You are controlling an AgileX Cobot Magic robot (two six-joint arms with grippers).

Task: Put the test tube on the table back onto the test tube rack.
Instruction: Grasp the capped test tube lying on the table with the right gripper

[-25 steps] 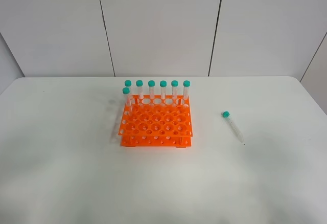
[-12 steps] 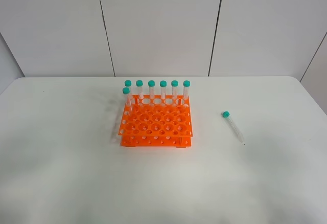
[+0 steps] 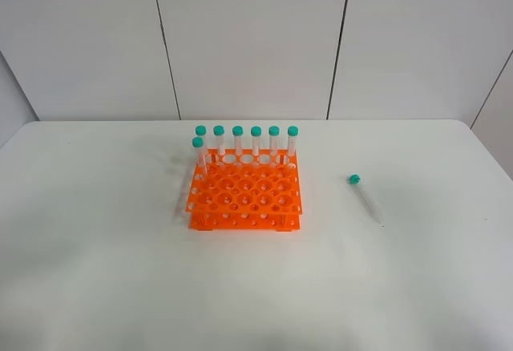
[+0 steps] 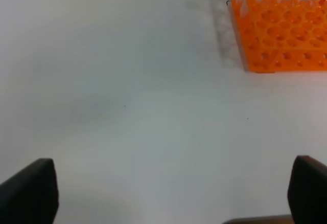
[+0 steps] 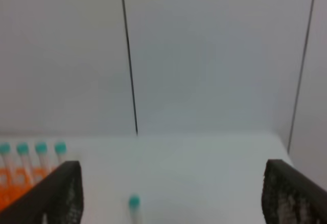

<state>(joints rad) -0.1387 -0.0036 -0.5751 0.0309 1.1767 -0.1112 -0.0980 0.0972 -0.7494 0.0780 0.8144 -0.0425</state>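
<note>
While table (image 3: 96, 271) is matte, test tube (image 3: 365, 199) is clear w/ tapered tip.

I see a plain white matte bench (image 3: 96, 271) with rounded corners carrying two things directly. A bright orange plastic two-tier rack (image 3: 244, 199) with a grid of round holes stands near the middle. A slim clear teal-capped test tube (image 3: 366, 200) lies flat well to its right, cap towards the far edge.

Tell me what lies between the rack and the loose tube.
Nothing but bare white table separates the rack from the loose tube, as the high exterior view shows.
</note>
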